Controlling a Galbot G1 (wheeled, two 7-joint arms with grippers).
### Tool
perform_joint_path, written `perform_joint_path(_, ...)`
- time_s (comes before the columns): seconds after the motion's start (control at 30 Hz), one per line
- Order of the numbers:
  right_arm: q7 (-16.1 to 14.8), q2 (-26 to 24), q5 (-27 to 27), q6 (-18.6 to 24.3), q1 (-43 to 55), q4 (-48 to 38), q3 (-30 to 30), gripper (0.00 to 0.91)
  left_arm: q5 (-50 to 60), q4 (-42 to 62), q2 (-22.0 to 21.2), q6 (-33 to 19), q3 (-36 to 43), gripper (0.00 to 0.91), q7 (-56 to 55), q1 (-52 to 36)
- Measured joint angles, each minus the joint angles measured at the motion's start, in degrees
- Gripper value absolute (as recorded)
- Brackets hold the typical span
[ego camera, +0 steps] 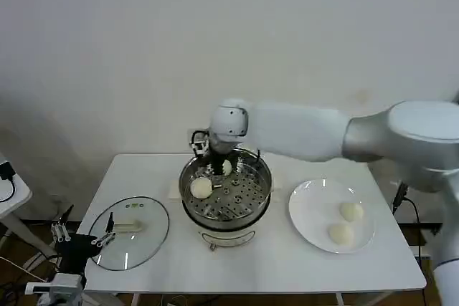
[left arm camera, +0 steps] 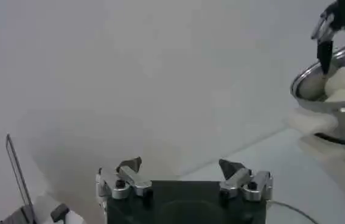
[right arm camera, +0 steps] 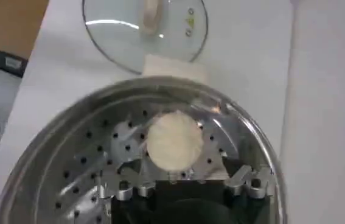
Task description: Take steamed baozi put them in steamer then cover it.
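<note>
The left gripper (ego camera: 84,238) is held level well above the tabletop's (ego camera: 287,259) left edge beside the glass lid (ego camera: 129,231), fingers (left arm camera: 129,165) spread and empty. The right arm is reaching across from the right, its gripper (ego camera: 215,165) dipping into the steamer (ego camera: 226,195), fingers parted around a baozi (right arm camera: 172,141) partly hidden on the tray; another baozi (ego camera: 201,188) is lying beside it. Two more (ego camera: 346,222) are sitting on the plate (ego camera: 308,206).

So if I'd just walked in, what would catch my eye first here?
The right gripper reaching over the shiny steamer mid-table, where two baozi already sit on the perforated tray. Two more wait on the white plate to its right, and the glass lid lies flat to its left.
</note>
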Motion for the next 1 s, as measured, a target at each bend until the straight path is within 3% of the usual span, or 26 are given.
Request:
perform_joint_path(0.33, -4.69, -17.04, -6.71, 5.83, 5.32, 9.26, -2.30, 0.907, 0.07, -0.19, 1.45, 0.39, 1.00, 0.907, 0.54, -0.21)
perform_joint_path(0.67, -8.80, -34.94, -17.51, 10.44, 3.45, 16.72, -1.82, 0.907, 0.11, 0.28, 2.72, 0.53, 2.34, 0.907, 0.66, -0.39)
perform_joint_path(1.0, -11.91, -46.06, -27.65, 14.76, -3.44, 19.20, 0.95, 0.907, 0.69, 0.73, 2.61, 0.48, 3.25, 0.907, 0.66, -0.37)
